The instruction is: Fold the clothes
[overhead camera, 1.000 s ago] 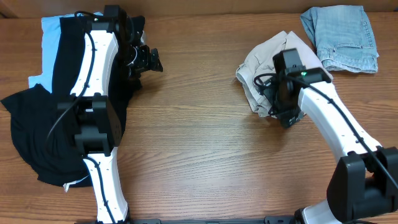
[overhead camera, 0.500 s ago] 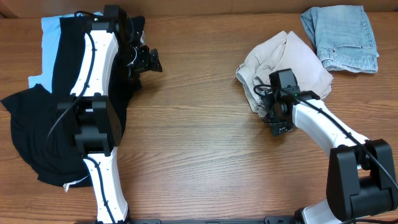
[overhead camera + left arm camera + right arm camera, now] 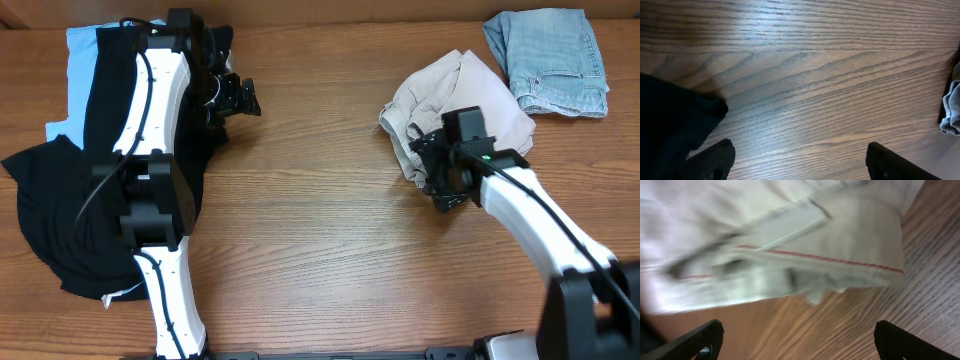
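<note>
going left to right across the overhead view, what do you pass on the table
black garment → left gripper → khaki shorts → faded denim garment

Right gripper (image 3: pixel 440 185) is still at the near edge of the beige shorts (image 3: pixel 470 85).

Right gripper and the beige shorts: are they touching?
Apart. The right wrist view shows the right gripper open, its fingertips short of the shorts, with a strip of bare table between them.
</note>
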`<control>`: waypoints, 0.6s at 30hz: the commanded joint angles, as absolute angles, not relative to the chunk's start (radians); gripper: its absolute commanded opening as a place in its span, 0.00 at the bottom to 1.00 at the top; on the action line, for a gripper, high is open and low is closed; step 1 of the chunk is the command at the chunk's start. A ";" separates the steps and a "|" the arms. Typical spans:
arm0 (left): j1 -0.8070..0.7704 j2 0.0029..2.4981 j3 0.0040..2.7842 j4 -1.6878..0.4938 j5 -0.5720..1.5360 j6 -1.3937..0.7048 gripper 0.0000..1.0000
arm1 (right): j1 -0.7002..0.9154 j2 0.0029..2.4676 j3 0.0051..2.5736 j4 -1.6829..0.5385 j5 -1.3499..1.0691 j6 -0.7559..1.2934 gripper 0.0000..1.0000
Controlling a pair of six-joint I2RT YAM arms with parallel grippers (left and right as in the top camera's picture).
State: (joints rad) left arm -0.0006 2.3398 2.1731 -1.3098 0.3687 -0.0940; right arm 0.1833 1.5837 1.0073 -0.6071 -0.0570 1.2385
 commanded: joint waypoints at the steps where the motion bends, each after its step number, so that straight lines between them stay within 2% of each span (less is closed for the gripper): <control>1: -0.007 2.339 2.189 -1.309 0.359 -0.067 0.87 | 0.167 1.494 1.002 -0.611 0.030 1.242 1.00; 7: -0.007 2.339 2.189 -1.316 0.355 -0.067 0.88 | 0.111 1.531 0.966 -0.600 0.029 1.332 1.00; 13: -0.007 2.339 2.189 -1.317 0.338 -0.067 0.88 | 0.053 1.569 0.936 -0.606 0.021 1.333 1.00; 18: -0.007 2.339 2.189 -1.316 0.337 -0.067 0.88 | 0.043 1.585 0.885 -0.520 0.020 1.332 1.00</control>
State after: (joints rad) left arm -0.0006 2.3398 2.1731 -1.3136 0.3500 -0.0940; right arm 0.0452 1.5726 0.9138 -0.5510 0.0078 1.3228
